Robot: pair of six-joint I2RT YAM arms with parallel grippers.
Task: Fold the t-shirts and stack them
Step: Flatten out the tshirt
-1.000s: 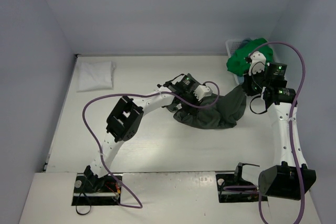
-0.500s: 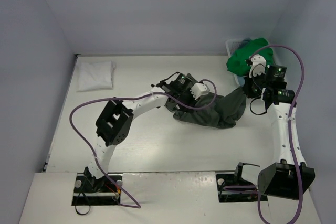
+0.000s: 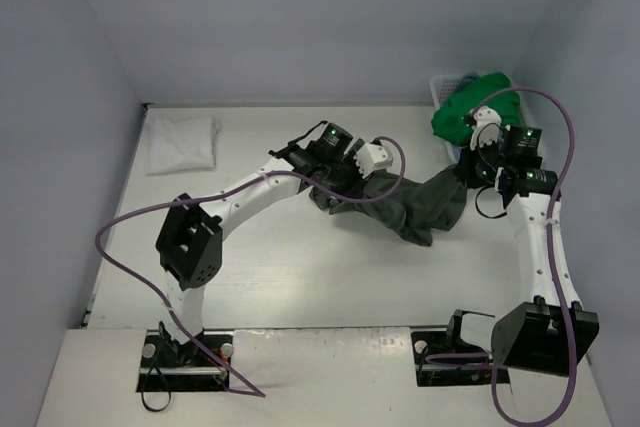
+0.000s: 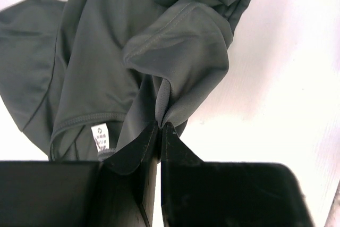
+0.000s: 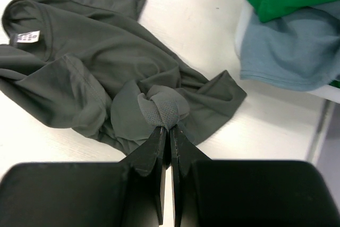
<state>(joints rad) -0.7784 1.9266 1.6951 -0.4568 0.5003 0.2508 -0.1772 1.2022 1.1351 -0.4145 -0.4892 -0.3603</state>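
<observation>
Plainly, the left end effector (image 4: 161,125) is clamped on a thin raised fold of the dark olive-grey t-shirt (image 3: 420,209), and the right end effector (image 5: 169,128) is closed on a small bunched knob of the same cloth. The shirt lies crumpled on the tabletop (image 3: 300,277) between the two arms, right of centre. Both bites look shallow, so a pull apart could slip the cloth out of either one. Each may also hold more than one layer, which would keep the shirt from spreading flat. The left arm's purple cable (image 3: 390,187) droops across the cloth and might drag it. Just beside the right end effector, the green t-shirt (image 3: 470,107) and light blue t-shirt (image 5: 292,46) spill over the basket (image 3: 438,85). A swing that way could snag them, and the right wall (image 3: 600,67) stands near. Open room lies toward the near and left tabletop. The folded white t-shirt (image 3: 182,142) sits well apart in the far left corner.
</observation>
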